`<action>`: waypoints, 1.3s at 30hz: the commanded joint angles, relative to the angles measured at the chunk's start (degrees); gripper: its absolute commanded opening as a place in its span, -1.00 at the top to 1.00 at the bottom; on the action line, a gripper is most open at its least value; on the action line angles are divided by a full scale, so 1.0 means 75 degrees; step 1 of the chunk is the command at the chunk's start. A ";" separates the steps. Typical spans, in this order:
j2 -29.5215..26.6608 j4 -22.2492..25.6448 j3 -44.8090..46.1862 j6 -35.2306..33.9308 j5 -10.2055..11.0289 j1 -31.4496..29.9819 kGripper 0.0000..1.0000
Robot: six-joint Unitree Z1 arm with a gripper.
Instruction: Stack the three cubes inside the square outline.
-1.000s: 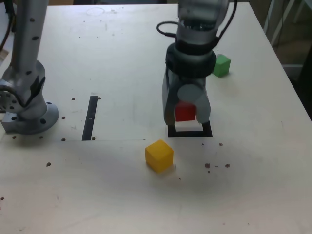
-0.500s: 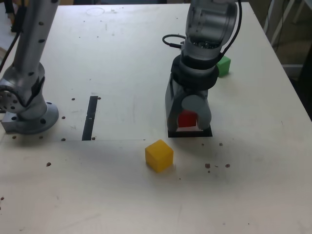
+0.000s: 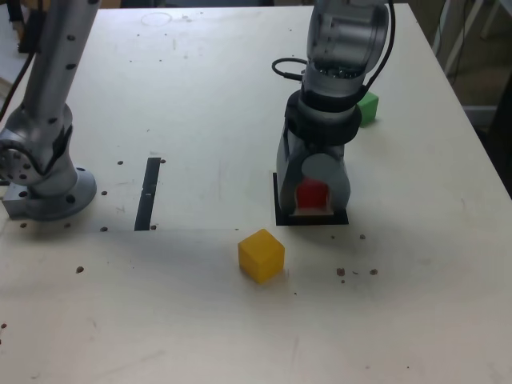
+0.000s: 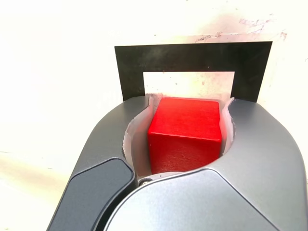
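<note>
Beneath everything lay a broad white tabletop (image 3: 192, 320), scuffed and dotted with dark marks, with the arm's round grey base (image 3: 56, 192) at the exterior view's left. The grey two-fingered gripper (image 4: 186, 132) was closed on a small matte red cube (image 4: 185, 139), its pale-lined fingers pressed to two opposite faces. That grip presumably suited a careful lowering: the cube's top showed between the fingers, and its nearly square set to the frame would help it land straight. The gripper was over the flat black square outline with a pale centre (image 3: 313, 220), likely because the red block was meant as the bottom of the stack. Whether it already touched the surface, I could not tell (the fingers hid its lower edge).

A matte yellow cube (image 3: 262, 256) rested outside the outline, near its lower left corner in the exterior view, and a matte green cube (image 3: 368, 108) sat beyond, partly behind the arm. Both seemed to be waiting their turn, apart from the drop spot.

Compared with the earliest exterior frame, the gripper and red cube had shifted toward the exterior view's right and sat lower in that picture, better centred on the outline. The yellow and green cubes had not moved.
</note>
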 commanded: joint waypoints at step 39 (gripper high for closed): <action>-0.2921 0.1023 0.1333 -0.0928 -0.0553 -0.0297 -0.96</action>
